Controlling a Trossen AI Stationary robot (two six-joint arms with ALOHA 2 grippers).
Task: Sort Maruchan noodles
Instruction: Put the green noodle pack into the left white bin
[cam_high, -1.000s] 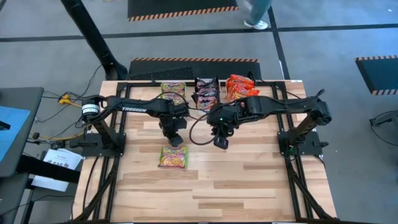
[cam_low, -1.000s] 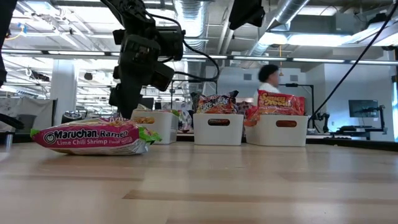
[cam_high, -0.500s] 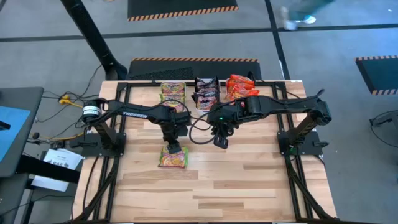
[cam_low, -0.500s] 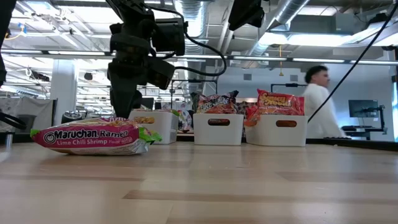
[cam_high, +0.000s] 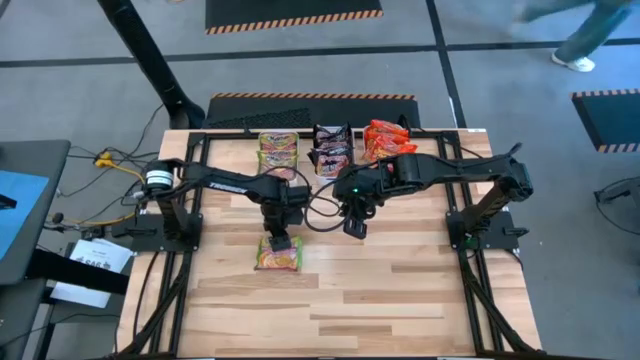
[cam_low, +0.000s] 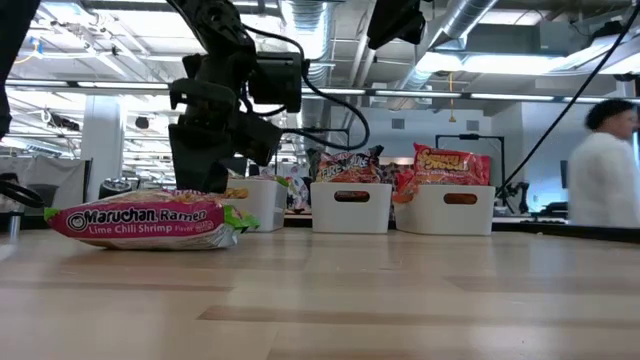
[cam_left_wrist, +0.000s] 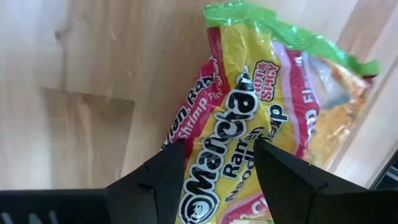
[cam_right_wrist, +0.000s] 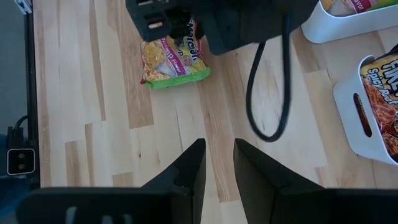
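Observation:
One green-yellow Maruchan packet (cam_high: 279, 256) lies flat on the table's middle, label up (cam_low: 150, 220). My left gripper (cam_high: 281, 242) is directly over its far part, pointing down. Its fingers are open, and the packet (cam_left_wrist: 261, 106) shows between and below them. My right gripper (cam_high: 355, 229) hovers to the right of the packet over bare wood, its fingers (cam_right_wrist: 219, 163) a narrow gap apart. More packets sit in three white bins at the far edge: green-yellow (cam_high: 278, 146), dark (cam_high: 332, 148), red-orange (cam_high: 384, 139). My left gripper comes at the packet's far part (cam_left_wrist: 217, 155) from above with its fingers spread over the printed face. I cannot tell whether the fingertips touch the wrapper. The packet lies flat on the table.
The three bins (cam_low: 351, 207) stand in a row along the far edge. A black cable loop (cam_high: 318, 215) hangs between the two arms above the table. Bare wood stretches from the packet to the near edge. A person (cam_low: 605, 165) walks in the room behind.
My left gripper has moved toward the near edge and down, from beyond the packet's far edge to over its far part. The packet has stayed put. My right arm has kept still. The person in the background has walked to the right.

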